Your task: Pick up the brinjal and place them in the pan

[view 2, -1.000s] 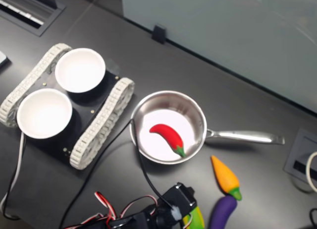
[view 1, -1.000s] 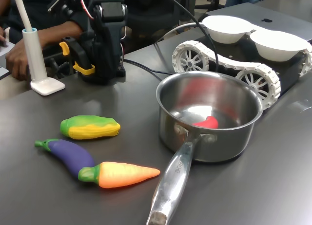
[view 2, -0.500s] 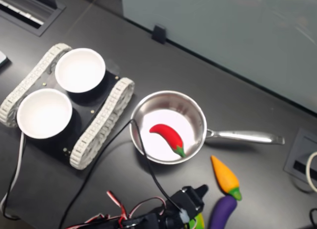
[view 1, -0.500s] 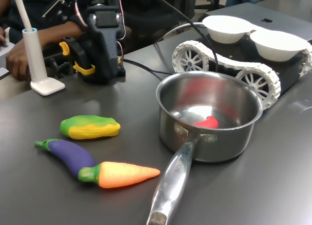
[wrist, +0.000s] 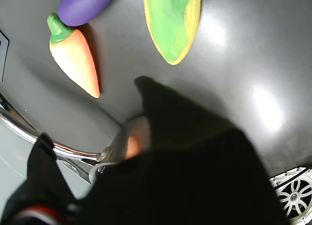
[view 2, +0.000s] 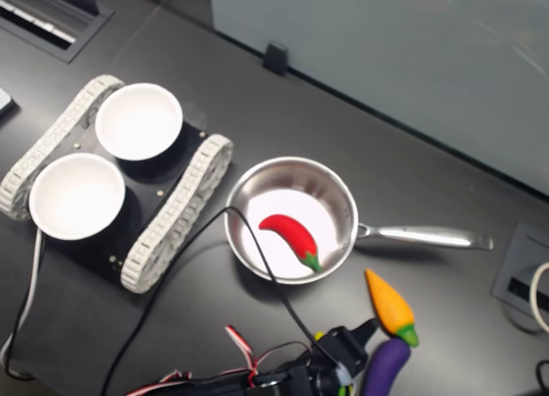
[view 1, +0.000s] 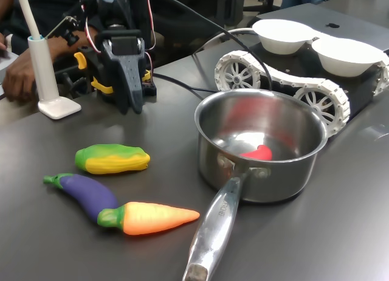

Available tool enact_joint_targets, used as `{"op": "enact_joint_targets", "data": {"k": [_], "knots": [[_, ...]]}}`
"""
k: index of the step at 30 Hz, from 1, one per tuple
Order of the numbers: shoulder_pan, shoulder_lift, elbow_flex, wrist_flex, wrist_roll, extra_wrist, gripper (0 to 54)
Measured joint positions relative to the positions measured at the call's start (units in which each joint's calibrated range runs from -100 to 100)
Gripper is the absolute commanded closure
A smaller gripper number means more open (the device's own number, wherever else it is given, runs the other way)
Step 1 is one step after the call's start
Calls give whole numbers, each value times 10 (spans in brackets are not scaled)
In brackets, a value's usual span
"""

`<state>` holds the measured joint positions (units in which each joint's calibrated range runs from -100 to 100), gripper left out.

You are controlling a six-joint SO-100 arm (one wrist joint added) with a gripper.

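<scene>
Table (view 1: 340, 232): dark grey, everything is set on it.

Tracked rover base (view 2: 167, 216): parked at 9 o'clock of the pan in the second exterior view, two white bowls (view 2: 137, 122) carried on top.

Pan (view 1: 304, 171): shiny steel, upright, handle run out toward 3 o'clock in the second exterior view. A red chilli (view 2: 292, 236) is already lying inside; no brinjal in it yet.

Gripper (view 1: 130, 98): seen nose-down above the table in the first exterior view, at roughly 10 o'clock of the pan, well apart from the vegetables. Nothing is held. The jaws are parted.

Corn (view 1: 112, 159): lying flat, near the brinjal at its 1 o'clock in the first exterior view.

Carrot (view 1: 152, 218): green top pressed against the brinjal's fat end.

Brinjal (view 1: 88, 193): lying flat on the table at 8 o'clock of the pan in the first exterior view, stem pointed to 9 o'clock. Not yet grasped. Judged light, probably soft plastic or rubber, glossy, so likely slippery. Curved taper means a pinch near the stem may be squeezed out; the mid-body across the narrow width is judged the best hold, clear of the carrot contact.
</scene>
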<state>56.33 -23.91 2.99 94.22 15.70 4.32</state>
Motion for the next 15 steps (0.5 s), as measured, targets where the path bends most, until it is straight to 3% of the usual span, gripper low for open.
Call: {"op": "enact_joint_targets", "data": {"k": [15], "knots": [[43,104,-53,-25,27,2,139]]}}
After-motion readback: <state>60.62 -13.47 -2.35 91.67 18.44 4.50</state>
